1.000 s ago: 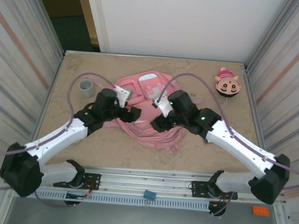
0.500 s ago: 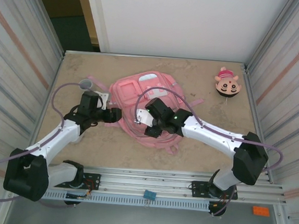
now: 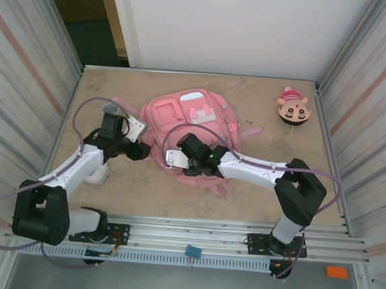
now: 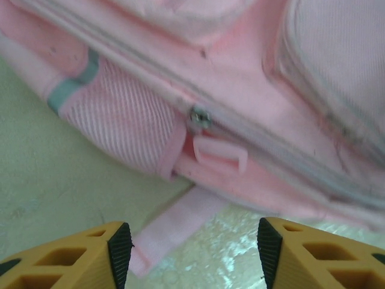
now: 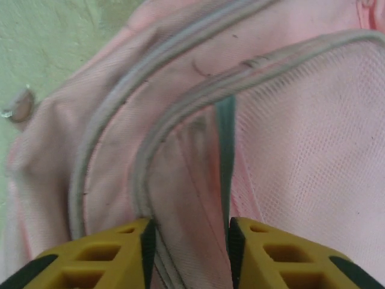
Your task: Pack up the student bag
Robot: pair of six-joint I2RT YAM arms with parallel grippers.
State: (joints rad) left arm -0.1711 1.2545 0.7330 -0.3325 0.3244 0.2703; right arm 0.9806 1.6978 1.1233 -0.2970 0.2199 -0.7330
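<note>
Two arms have swung leftward within the last second. The right arm [image 3: 258,169], which reached in from the far right before, still comes in from the right, over the bag. The left arm [image 3: 69,167] has drawn back to the table's left side.

The pink bag [image 3: 202,115] lies flat in the middle of the table, pockets up, roughly where it lay a second ago. It shows more now that the left arm is off it.

The right gripper [image 5: 189,244] has come down on the near-left part of the bag. Its jaws, wide a moment ago, have drawn in on a ridge of cloth and piping beside a teal stripe [image 5: 225,150]. Whether they truly bite the cloth I cannot tell.

The left gripper [image 4: 192,250] hangs just off the bag's left edge, jaws apart though narrower than before, holding nothing. A loose pink strap [image 4: 180,223] runs between them on the table, and a zip pull [image 4: 200,116] sits just ahead.

To my eye the packing itself has not started. One arm looks set to pin the bag and the other to reach for the zip.

The plush toy [image 3: 293,108] sits untouched at the far right corner.
</note>
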